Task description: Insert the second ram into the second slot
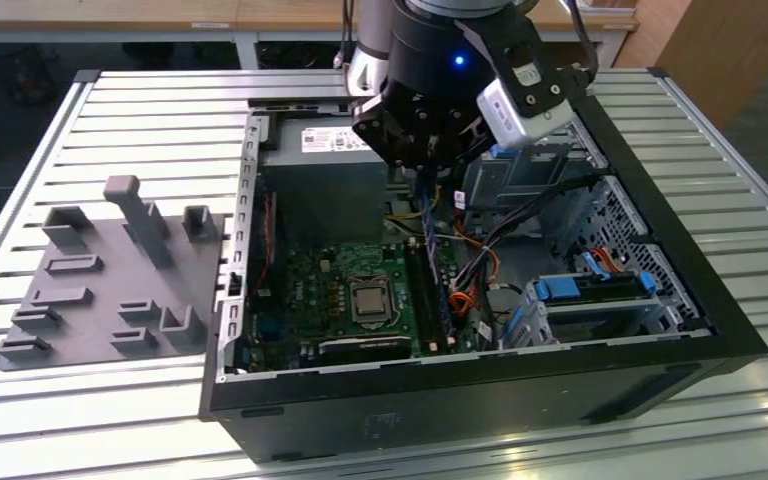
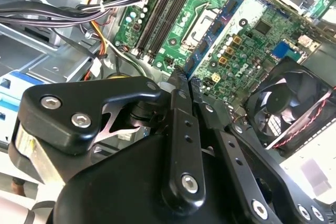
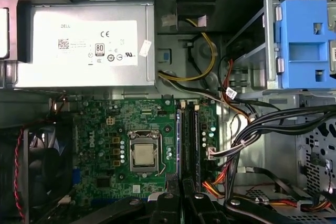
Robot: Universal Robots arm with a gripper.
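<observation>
Your thin blue memory stick with dark chips (image 2: 212, 38) sits clamped between the black two-finger gripper (image 2: 184, 80). The fingers are drawn in almost together, pressed against the stick's flat faces. In the first wrist view you see the stick (image 3: 179, 140) edge-on as a narrow blue line running out from the fingertips (image 3: 173, 184), alongside the long dark memory slots (image 3: 195, 140). It is not yet seated.

In the exterior view the gripper (image 1: 424, 165) hangs in the upper middle of the frame, above the open black computer case (image 1: 491, 395). The stick (image 1: 427, 205) shows as a slim dark strip beneath it, in line with the slots (image 1: 438, 300) on the green motherboard (image 1: 311, 285).

The square metal processor socket (image 1: 368, 300) lies just beside the slots, towards the exterior view's left. The grey power supply box with a white label (image 1: 324, 140) sits beyond the board at the case's far wall. A bundle of black, yellow and orange cables (image 3: 252, 129) runs close by the slots. The blue plastic drive bracket (image 1: 591, 290) stands towards the exterior view's right. A black case fan (image 2: 291, 106) shows in the second wrist view.

Outside the case, on the exterior view's left, a grey moulded fixture with upright pegs (image 1: 104, 280) rests on the slatted metal table (image 1: 704, 130).
</observation>
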